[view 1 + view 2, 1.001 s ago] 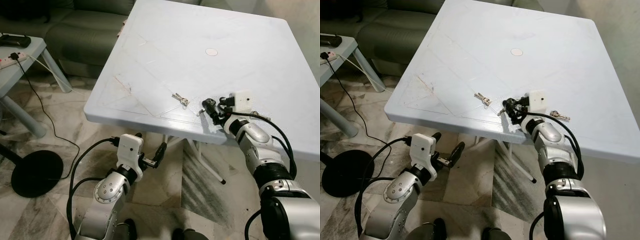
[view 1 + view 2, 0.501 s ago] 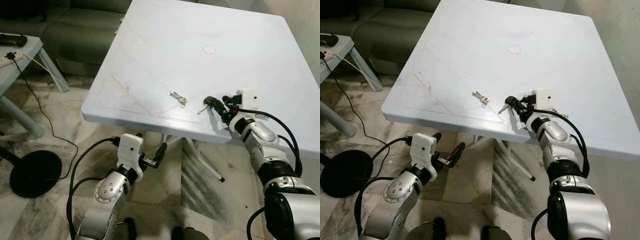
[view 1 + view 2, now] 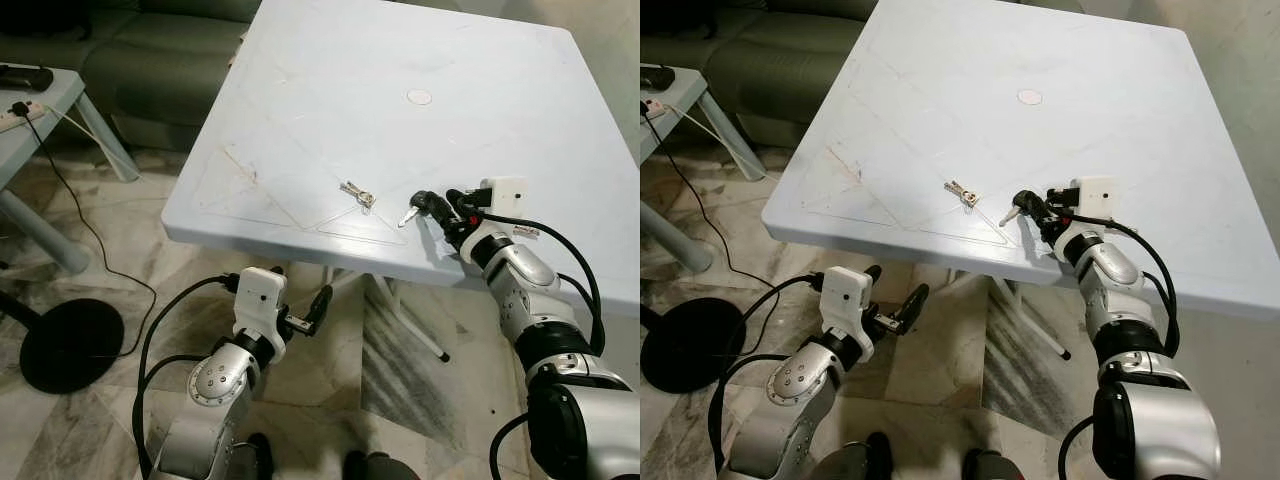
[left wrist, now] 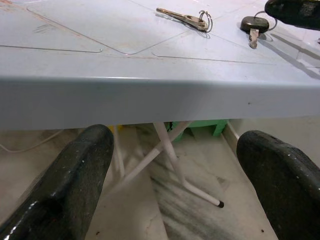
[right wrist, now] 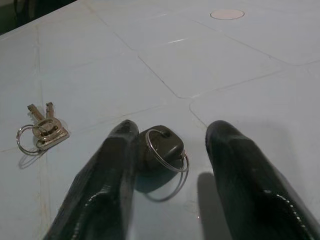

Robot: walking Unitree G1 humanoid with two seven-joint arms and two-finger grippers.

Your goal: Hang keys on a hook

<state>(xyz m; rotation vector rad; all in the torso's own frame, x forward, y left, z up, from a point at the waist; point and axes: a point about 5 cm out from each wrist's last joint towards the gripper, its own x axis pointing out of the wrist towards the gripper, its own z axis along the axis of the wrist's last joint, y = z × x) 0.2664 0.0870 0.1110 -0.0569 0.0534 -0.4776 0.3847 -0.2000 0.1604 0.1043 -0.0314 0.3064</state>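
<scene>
Pale blue plastic made up the worktop (image 3: 330,90), where a black-headed key (image 5: 159,143) on a wire ring lay near the front edge, between the spread fingers (image 5: 107,175) of the right gripper (image 3: 432,206), close against one finger and not gripped. A small bunch of brass keys (image 3: 358,194) lay apart at about ten o'clock from it. The left gripper (image 3: 300,305) hung below the worktop edge at about eight o'clock, its fingers (image 4: 65,180) wide apart and holding nothing.
</scene>
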